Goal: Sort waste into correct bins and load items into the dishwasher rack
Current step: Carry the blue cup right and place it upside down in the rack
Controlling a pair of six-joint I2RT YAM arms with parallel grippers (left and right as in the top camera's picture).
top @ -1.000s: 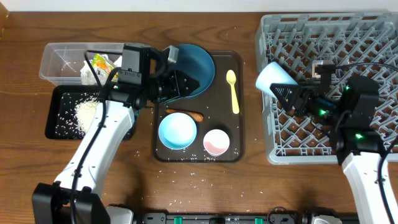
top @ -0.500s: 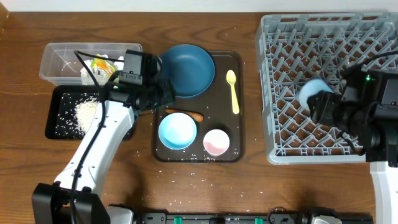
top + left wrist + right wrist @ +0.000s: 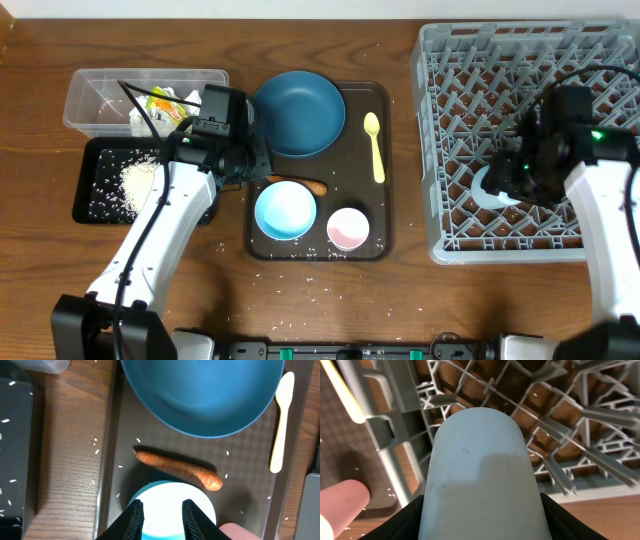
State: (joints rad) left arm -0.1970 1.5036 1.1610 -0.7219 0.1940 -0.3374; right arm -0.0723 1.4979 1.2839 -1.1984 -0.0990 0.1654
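1. The light blue cup [image 3: 490,190] is inside the dishwasher rack [image 3: 440,60], in the half nearer to the robot and closer to the rack's left edge than to its right edge. It is tilted among the pegs. I cannot tell whether it touches the grid floor.
2. The right gripper [image 3: 480,522] is grasping this cup. In the right wrist view one dark finger presses on each side of the cup's body, and the cup fills the space between them.
3. The rack stands along the right edge of the table [image 3: 40,260] and reaches toward its far right corner.
4. The brown serving tray [image 3: 388,235] lies in the middle of the table. The dark blue bowl [image 3: 298,112] sits in its far left corner and the yellow spoon [image 3: 374,145] lies along its right edge. The light blue bowl [image 3: 286,211] is in the near left corner, and the pink cup [image 3: 348,228] is just beside it.
5. The carrot [image 3: 177,468] lies on this tray between the two bowls.
6. The left gripper [image 3: 163,510] hovers over the far rim of the light blue bowl. Its fingers stand a little apart with nothing between them, so it is released.
7. Near the table's left edge, the clear tub [image 3: 100,95] holds the yellow-green wrapper [image 3: 165,100] and white paper [image 3: 143,118]. The black tray [image 3: 95,190] lies just beside it on the robot's side and carries a heap of rice [image 3: 135,180] and scattered grains.
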